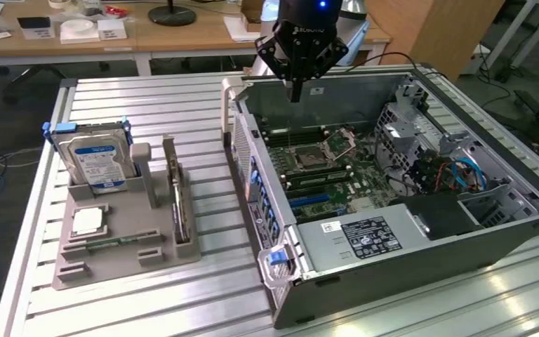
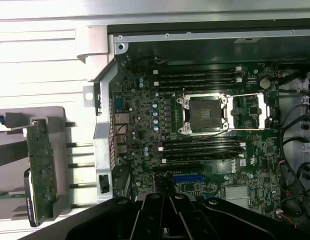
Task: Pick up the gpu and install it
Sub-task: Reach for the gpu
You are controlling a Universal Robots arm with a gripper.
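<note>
Your hand hangs over the inside of the open computer case. Its fingers are pressed together and there is nothing between them. It is above the main board, not above the spare parts.

The gpu is well apart from it, on the exterior view's left. It stands on its long edge in a slot of the grey holder on the bench, near the hard drive, which stands upright at the far end of the same holder. I think the holder keeps the card on edge so that its top edge is free for a grasp from above.

The case lies on its side with the cover off, so the board faces up and the blue slot can be reached from above. No card sits in this slot, so in my judgement the pick-up is not yet done.
</note>
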